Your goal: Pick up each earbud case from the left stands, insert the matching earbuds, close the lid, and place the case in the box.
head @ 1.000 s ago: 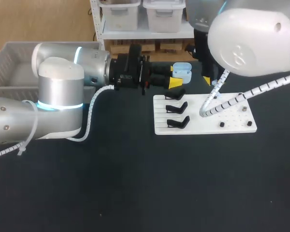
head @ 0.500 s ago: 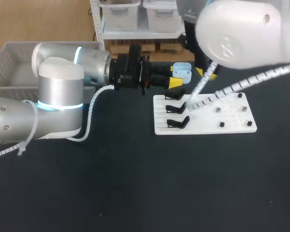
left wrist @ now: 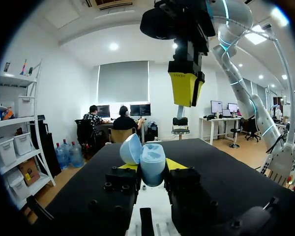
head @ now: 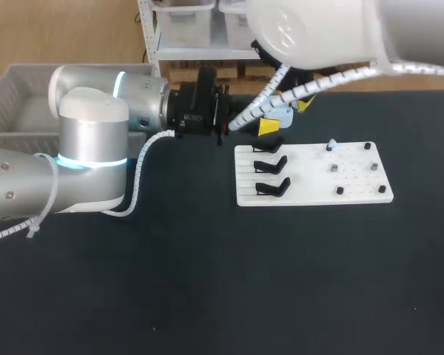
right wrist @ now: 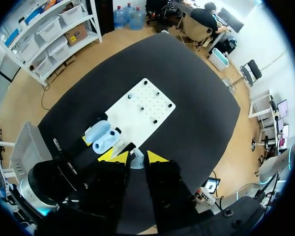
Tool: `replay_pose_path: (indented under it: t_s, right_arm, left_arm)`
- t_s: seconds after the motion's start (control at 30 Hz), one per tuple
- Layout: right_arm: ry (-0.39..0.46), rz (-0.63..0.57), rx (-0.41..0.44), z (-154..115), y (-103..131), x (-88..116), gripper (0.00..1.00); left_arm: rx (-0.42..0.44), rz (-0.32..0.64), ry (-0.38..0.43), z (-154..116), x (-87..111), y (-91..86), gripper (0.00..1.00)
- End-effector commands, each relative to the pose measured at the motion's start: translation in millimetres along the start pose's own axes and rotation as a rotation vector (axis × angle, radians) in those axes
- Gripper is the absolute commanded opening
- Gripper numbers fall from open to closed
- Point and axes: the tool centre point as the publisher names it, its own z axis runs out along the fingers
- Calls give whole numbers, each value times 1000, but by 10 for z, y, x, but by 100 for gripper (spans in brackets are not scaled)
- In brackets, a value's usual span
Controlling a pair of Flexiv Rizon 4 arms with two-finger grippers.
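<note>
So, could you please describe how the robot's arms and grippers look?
The left arm and right arm are rounded silver-grey tubes; the left shows a glowing light-blue ring. A white spiral-wrapped cable runs along each. The left gripper and right gripper are black blocks with two yellow-tipped fingers.

Head view: right arm point(head: 318, 29) fills the upper right and covers part of the earbud case point(head: 283, 116). Box point(head: 15, 92) is cut by the left edge. Right wrist view: pale piece point(right wrist: 136, 162) pinched in the right pincer point(right wrist: 137, 157), too small to identify.
</note>
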Motion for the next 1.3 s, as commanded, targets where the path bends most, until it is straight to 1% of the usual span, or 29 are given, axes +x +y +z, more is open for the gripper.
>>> replay_pose_path:
  t_s: [0.03,0.33,0.77,1.3]
  right_arm:
    - [0,5,34,-8,94,5,0]
    - [12,30,57,92,197,-3,0]
    - [22,58,38,157,316,-65,0]
    - [44,78,30,279,375,-149,0]
  left_arm:
    - [0,0,1,0,3,2,0]
    - [0,0,1,0,3,2,0]
    - [0,0,1,0,3,2,0]
    - [0,0,1,0,3,2,0]
